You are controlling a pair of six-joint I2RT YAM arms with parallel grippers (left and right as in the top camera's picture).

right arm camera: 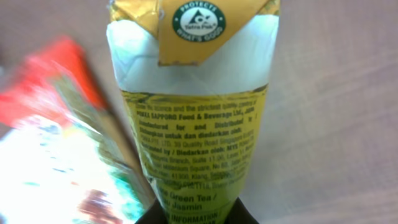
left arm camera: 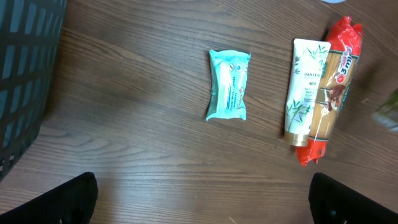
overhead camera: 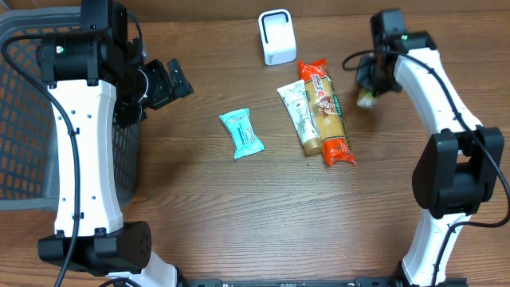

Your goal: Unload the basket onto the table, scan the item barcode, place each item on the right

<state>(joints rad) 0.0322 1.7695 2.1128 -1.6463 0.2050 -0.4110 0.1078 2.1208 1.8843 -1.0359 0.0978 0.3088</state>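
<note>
Right wrist view: the right claw [overhead camera: 366,84] is clamping the tea carton [right arm camera: 193,124] to the right of the scanner [overhead camera: 276,37], probably needing the barcode turned toward it next; the left claw [overhead camera: 177,80] is hanging wide apart.

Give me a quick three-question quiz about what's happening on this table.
1. True or false: the left gripper is open and empty.
2. Which holds the green tea carton: A) left gripper, B) right gripper?
3. Name the item lying against the white tube.
Key: 1 true; 2 B; 3 the red packet.
</note>
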